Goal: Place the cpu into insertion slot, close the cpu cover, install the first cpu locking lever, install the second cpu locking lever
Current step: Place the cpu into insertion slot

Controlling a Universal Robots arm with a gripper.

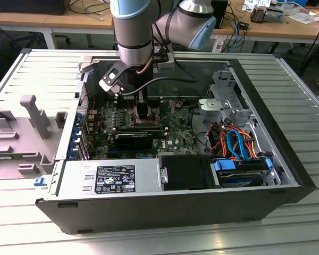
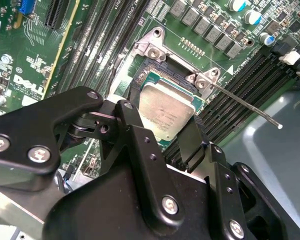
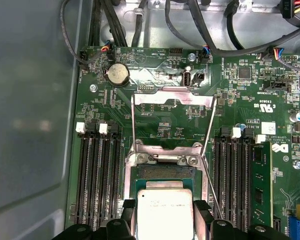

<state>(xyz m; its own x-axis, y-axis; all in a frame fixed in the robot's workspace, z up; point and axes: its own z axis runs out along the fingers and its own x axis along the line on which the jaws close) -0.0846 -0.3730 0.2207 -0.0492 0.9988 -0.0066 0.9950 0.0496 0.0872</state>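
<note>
Silver-grey on top, the cpu (image 3: pixel 165 211) sits between the black fingers (image 3: pixel 128 210) of my gripper (image 1: pixel 143 110), one finger against each of two opposite edges, so the tool is closed down to the chip's width and has hold of it. In both wrist views the chip hangs directly over the insertion slot (image 3: pixel 165 172), whose dark contact field shows past the chip's far edge. I cannot tell from my feeds whether the chip is already resting in the socket or just above it. The cpu cover (image 3: pixel 172 97) is swung open, its silver frame tipped back on the hinge at the far side of the socket. In the second wrist view a thin locking lever (image 2: pixel 245 105) is unlatched and juts out from the socket corner, away from the board. Long black memory slots (image 3: pixel 97 175) run along both sides of the socket, and a coin battery (image 3: pixel 117 74) lies beyond the cover. In the exterior view the arm reaches straight down into the open computer case (image 1: pixel 149 212), which lies on a ribbed metal table (image 1: pixel 297 85).
</note>
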